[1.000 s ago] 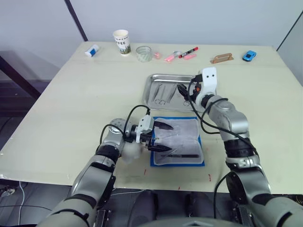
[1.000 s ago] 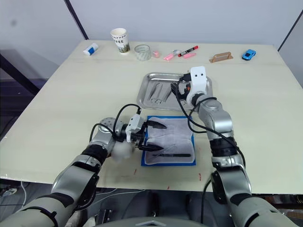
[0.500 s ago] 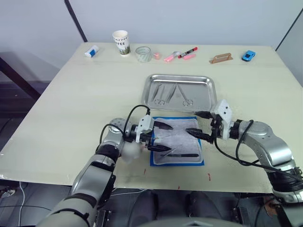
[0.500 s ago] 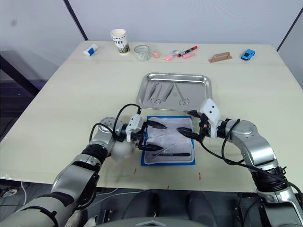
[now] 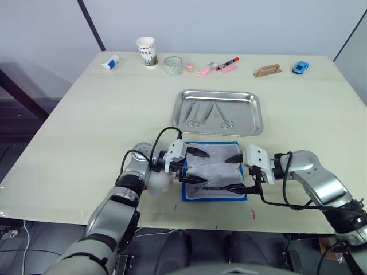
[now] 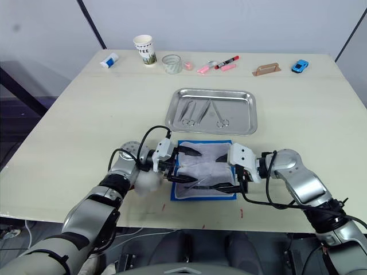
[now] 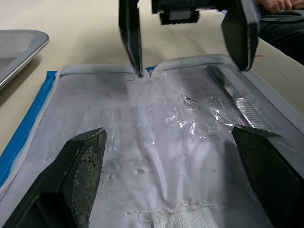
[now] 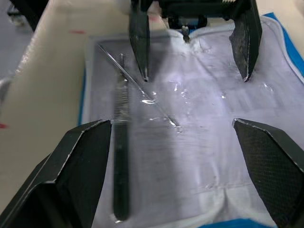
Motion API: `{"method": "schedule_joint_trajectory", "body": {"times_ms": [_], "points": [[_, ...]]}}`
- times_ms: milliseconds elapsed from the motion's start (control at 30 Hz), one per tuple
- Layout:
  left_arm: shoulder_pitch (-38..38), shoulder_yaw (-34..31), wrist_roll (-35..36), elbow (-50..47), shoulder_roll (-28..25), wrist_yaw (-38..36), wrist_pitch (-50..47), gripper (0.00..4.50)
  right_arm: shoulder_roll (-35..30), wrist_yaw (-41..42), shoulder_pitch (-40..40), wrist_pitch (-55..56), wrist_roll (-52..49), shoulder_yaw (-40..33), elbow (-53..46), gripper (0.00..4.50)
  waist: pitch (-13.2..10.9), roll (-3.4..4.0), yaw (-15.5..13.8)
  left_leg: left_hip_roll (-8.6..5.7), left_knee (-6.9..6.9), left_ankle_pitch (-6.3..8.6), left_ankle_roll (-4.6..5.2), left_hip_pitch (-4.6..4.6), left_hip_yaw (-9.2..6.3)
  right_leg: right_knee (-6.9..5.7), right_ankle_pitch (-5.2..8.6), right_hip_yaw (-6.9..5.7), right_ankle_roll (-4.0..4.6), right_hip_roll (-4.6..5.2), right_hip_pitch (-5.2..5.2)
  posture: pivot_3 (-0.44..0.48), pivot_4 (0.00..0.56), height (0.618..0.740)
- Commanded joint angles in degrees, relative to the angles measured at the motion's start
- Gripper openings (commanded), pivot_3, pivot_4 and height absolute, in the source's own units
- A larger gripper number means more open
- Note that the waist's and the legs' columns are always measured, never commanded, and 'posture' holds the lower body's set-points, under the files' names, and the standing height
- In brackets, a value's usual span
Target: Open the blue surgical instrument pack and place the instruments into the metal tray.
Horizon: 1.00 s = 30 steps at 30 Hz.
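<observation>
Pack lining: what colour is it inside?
Pale grey-white, blue border; the pack shows it best in the left wrist view.

The light is bright and even over the whole desk (image 5: pixel 86 114), and the shadows under things are small and soft, so it seems to come from above. The metal tray (image 5: pixel 218 95) near the middle of the desk shines and shows pale streaks of glare, and little white sparkles glint off clear plastic on the lining of the blue surgical instrument pack (image 7: pixel 142 142). In the wrist views the black fingers (image 7: pixel 83 164) closest to the camera look sharp, but a long dark tool (image 8: pixel 121 156) on the pack is blurred.
</observation>
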<state>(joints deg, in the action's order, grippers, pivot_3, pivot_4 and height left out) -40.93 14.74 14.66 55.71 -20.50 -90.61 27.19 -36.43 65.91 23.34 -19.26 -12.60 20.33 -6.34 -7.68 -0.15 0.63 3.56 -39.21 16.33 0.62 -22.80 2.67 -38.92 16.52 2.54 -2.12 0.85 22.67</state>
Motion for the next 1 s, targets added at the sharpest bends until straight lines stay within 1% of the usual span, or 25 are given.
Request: {"method": "schedule_joint_trajectory", "body": {"times_ms": [33, 333, 367, 400, 500, 1000], "points": [[2.08, 2.23, -2.50, 2.95, -0.91, -1.89, -0.34, 4.50, 0.53, 1.20, 1.85, 2.45, 1.73, 0.84, 1.93, 4.44, 0.00, 0.00, -0.05, 0.00, 0.00, 0.00, 0.00, 0.00, -0.01, 0.00, 0.00, -0.01, 0.00, 0.00, 0.00, 0.000, 0.150, 0.718], [2.24, 2.35, -2.34, 2.66, -1.25, -1.89, -0.50, 4.50, 2.91, 2.35, 4.12, 2.67, 3.19, 1.22, 6.62, 4.44, 0.00, 0.00, 0.06, 0.01, 0.00, 0.00, 0.00, 0.03, -0.02, -0.04, 0.00, 0.00, 0.01, -0.02, 0.00, 0.000, 0.150, 0.718], [2.26, 2.35, -2.33, 2.63, -1.26, -1.89, -0.51, 4.50, 3.00, 2.51, 4.14, 2.62, 3.15, 1.15, 6.73, 3.94, 0.00, 0.01, 0.05, 0.01, 0.00, 0.00, 0.00, 0.03, -0.02, -0.03, 0.00, 0.00, 0.01, -0.02, 0.00, 0.000, 0.150, 0.718], [2.26, 2.34, -2.32, 2.60, -1.28, -1.89, -0.52, 4.50, 3.02, 2.62, 4.13, 2.70, 3.26, 1.13, 6.80, 3.65, 0.00, 0.01, 0.05, 0.01, 0.00, 0.00, 0.00, 0.03, -0.01, -0.03, 0.00, 0.01, 0.01, -0.02, 0.00, 0.000, 0.150, 0.718], [2.28, 2.32, -2.33, 2.55, -1.31, -1.89, -0.55, 4.50, 2.80, 2.84, 3.97, 3.00, 3.77, 1.13, 6.76, 2.14, 0.00, 0.01, 0.06, 0.01, 0.00, 0.00, 0.00, 0.02, 0.00, -0.03, 0.00, 0.01, 0.01, -0.02, 0.00, 0.000, 0.150, 0.718], [1.89, 2.50, -2.46, 2.62, -1.35, -1.89, -0.67, 4.50, 3.24, 3.26, 2.48, 3.70, 5.80, 2.89, 4.93, 2.14, 0.00, 0.01, 0.05, 0.01, 0.00, 0.00, 0.00, 0.03, -0.01, -0.03, 0.00, 0.01, 0.01, -0.02, 0.00, 0.000, 0.150, 0.718]]}}
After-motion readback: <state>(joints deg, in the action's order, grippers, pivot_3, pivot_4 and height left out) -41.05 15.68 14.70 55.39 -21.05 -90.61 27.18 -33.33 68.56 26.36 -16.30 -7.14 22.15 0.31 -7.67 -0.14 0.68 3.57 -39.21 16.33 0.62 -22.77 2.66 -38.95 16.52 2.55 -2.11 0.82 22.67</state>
